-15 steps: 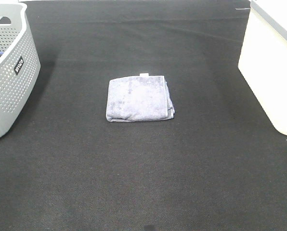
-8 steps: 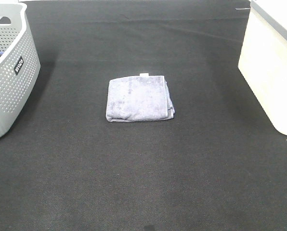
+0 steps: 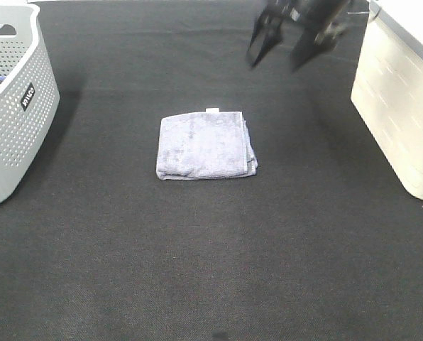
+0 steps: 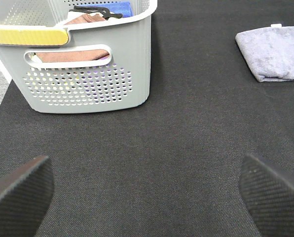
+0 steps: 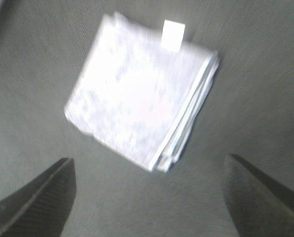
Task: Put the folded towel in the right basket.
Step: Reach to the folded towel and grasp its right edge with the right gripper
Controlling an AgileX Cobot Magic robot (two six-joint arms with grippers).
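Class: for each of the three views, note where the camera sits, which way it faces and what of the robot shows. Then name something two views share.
High view: sits above, looking down at the towel between the grey basket and cream basket; right pincer shows, open.
Left wrist: low over the mat, facing the grey basket, towel aside; left pincer shows, open.
Right wrist: above the towel, looking down; pincer fingers flank it.
Shared: the towel, in all three.

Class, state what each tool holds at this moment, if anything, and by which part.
Nothing is held. The left tool and right tool are open and empty; the folded towel lies untouched.
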